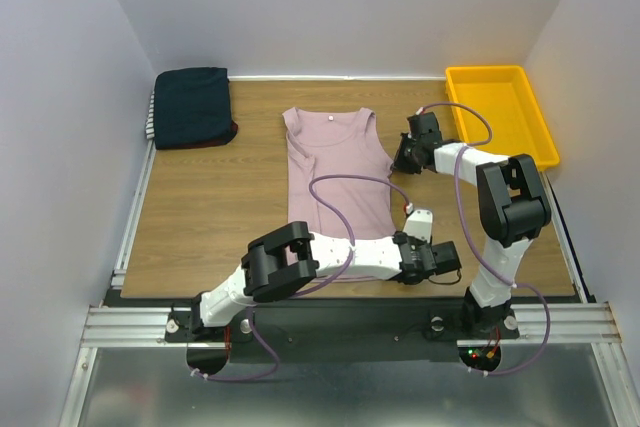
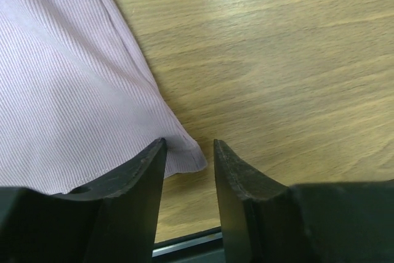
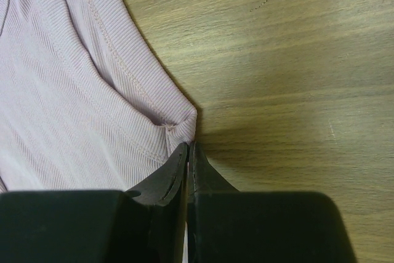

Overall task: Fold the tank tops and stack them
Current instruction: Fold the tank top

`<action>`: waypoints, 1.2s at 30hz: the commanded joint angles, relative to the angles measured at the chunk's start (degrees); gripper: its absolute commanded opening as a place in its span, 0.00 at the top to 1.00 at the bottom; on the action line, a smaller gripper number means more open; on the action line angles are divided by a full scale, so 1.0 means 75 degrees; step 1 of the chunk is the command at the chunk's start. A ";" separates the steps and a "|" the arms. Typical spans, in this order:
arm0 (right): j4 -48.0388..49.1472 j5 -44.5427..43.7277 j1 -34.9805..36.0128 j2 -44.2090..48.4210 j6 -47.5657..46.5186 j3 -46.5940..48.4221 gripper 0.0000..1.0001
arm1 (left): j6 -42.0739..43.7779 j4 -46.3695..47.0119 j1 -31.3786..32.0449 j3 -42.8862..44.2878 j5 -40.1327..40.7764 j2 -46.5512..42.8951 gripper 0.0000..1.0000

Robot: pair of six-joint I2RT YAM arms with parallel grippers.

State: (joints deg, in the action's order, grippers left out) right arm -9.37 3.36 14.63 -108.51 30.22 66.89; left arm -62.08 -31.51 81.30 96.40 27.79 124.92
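Hem of pink tank top [image 2: 68, 90] partly behind left claw [image 2: 189, 147].

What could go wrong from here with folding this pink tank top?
1. The left gripper is open with only the hem corner of the pink tank top between its fingers. Closing there may catch too little cloth and slip.
2. The right gripper looks shut on just the armhole corner. Such a thin pinch could let go mid-fold and leave it crooked.
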 commanded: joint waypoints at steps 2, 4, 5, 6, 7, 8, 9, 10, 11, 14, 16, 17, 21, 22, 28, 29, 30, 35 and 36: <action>0.0182 0.0045 -0.0029 -0.0016 -0.0103 0.0222 0.99 | -0.0159 -0.0065 0.0047 0.0249 0.0419 -0.0144 0.59; 0.0182 0.0033 -0.0041 -0.0016 -0.0103 0.0222 0.99 | -0.0136 0.0017 0.0059 0.0085 0.0408 -0.0226 0.63; 0.0182 0.0033 -0.0029 -0.0028 -0.0115 0.0233 0.99 | -0.0125 0.0087 0.0059 0.0015 0.0385 -0.0273 0.66; 0.0182 0.0033 -0.0029 -0.0040 -0.0103 0.0245 0.99 | -0.0113 0.0227 0.0059 -0.0079 0.0361 -0.0366 0.70; 0.0182 0.0033 -0.0041 -0.0052 -0.0103 0.0257 0.99 | -0.0089 0.0298 0.0059 -0.0161 0.0326 -0.0402 0.72; 0.0182 0.0045 -0.0029 -0.0063 -0.0092 0.0268 0.99 | -0.0078 0.0380 0.0059 -0.0278 0.0314 -0.0472 0.75; 0.0182 0.0045 -0.0029 -0.0075 -0.0091 0.0280 0.99 | -0.0066 0.0404 0.0059 -0.0326 0.0314 -0.0508 0.77; 0.0182 0.0056 -0.0029 -0.0075 -0.0080 0.0292 0.99 | -0.0043 0.0416 0.0059 -0.0372 0.0314 -0.0531 0.79; 0.0182 0.0068 -0.0041 -0.0075 -0.0068 0.0292 0.99 | -0.0031 0.0427 0.0059 -0.0396 0.0314 -0.0555 0.83; 0.0171 0.0080 -0.0029 -0.0064 -0.0056 0.0327 0.99 | 0.0039 0.0521 0.0059 -0.0478 0.0314 -0.0613 0.85; 0.0171 0.0092 -0.0029 -0.0052 -0.0056 0.0327 0.99 | 0.0098 0.0510 0.0059 -0.0443 0.0291 -0.0590 0.84; 0.0171 0.0080 -0.0041 -0.0040 -0.0045 0.0327 0.99 | 0.0156 0.0509 0.0059 -0.0385 0.0279 -0.0544 0.79; 0.0182 0.0069 -0.0029 0.0007 -0.0056 0.0292 0.99 | 0.0239 0.0510 0.0070 -0.0314 0.0197 -0.0461 0.71; 0.0171 0.0068 -0.0041 0.0018 -0.0056 0.0292 0.99 | 0.0250 0.0509 0.0059 -0.0291 0.0197 -0.0450 0.70; 0.0171 0.0080 -0.0029 0.0007 -0.0056 0.0292 0.99 | 0.0368 0.0451 0.0059 -0.0115 0.0150 -0.0321 0.67; 0.0171 0.0080 -0.0041 -0.0005 -0.0056 0.0292 0.99 | 0.0379 0.0370 0.0059 -0.0034 0.0138 -0.0251 0.67; 0.0171 0.0080 -0.0029 -0.0005 -0.0056 0.0292 0.99 | 0.0380 0.0346 0.0059 0.0002 0.0138 -0.0215 0.67; 0.0171 0.0092 -0.0041 -0.0016 -0.0068 0.0304 0.99 | 0.0380 0.0299 0.0059 0.0049 0.0162 -0.0215 0.81; 0.0159 0.0092 -0.0029 -0.0005 -0.0068 0.0304 0.99 | 0.0391 0.0275 0.0059 0.0049 0.0173 -0.0238 0.87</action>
State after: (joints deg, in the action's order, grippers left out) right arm -9.39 3.51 14.63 -108.51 30.22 67.02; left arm -59.61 -27.73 81.32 94.50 27.62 124.11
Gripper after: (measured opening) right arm 0.054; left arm 0.198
